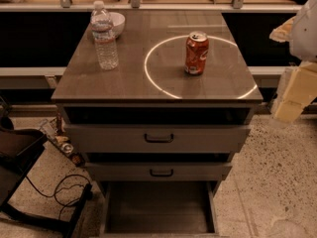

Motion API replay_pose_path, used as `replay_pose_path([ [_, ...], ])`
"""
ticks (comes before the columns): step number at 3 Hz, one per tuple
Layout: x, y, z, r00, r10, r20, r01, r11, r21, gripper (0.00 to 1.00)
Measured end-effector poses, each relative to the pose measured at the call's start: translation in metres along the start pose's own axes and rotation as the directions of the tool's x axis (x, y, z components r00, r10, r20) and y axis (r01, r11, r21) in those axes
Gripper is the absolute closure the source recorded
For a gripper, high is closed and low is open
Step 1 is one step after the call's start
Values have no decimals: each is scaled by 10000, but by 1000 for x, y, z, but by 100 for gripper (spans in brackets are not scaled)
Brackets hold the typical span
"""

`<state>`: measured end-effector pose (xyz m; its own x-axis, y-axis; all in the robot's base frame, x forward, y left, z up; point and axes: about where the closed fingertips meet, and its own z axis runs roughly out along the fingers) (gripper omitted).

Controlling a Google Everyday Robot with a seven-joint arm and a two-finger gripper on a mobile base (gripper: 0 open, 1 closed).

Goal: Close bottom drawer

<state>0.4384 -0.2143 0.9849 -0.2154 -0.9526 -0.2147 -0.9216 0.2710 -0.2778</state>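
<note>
The robot's pale cream gripper (pixel 291 97) hangs at the right edge of the frame, beside the cabinet's top right corner and above the floor, touching nothing; whether it is set wide or narrow cannot be told. It is well apart from the bottom drawer (pixel 158 209), a plain grey tray that stands pulled far out of the low grey three-drawer cabinet (pixel 79 95) toward the camera. The tray's inside is bare, and its front runs off the lower edge of the frame, handle out of sight.

Above it sit the middle grey drawer front (pixel 119 171) and the taller upper grey drawer front (pixel 109 139), each with a small dark bar handle at its centre. A dark gap shows over each of them.

On the cabinet's glossy grey-brown top, an orange soda can (pixel 196 52) stands upright inside a thin bright ring of light (pixel 145 68). At the back left, a clear plastic water bottle with a white cap (pixel 104 36) stands upright just in front of a white bowl (pixel 118 23).

A black cable (pixel 63 186) loops across the speckled terrazzo floor (pixel 277 182) to the cabinet's left, near a dark piece of furniture (pixel 17 155) that is partly cut off.
</note>
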Motion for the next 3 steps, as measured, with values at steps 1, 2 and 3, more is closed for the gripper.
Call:
replay_pose_path([
  [1, 2, 1, 2, 10000, -3, -46, 3, 10000, 11, 0],
  [2, 15, 7, 19, 9990, -23, -455, 26, 10000, 69, 0],
  [3, 47, 19, 48, 9860, -752, -1491, 800, 9964, 264, 0],
])
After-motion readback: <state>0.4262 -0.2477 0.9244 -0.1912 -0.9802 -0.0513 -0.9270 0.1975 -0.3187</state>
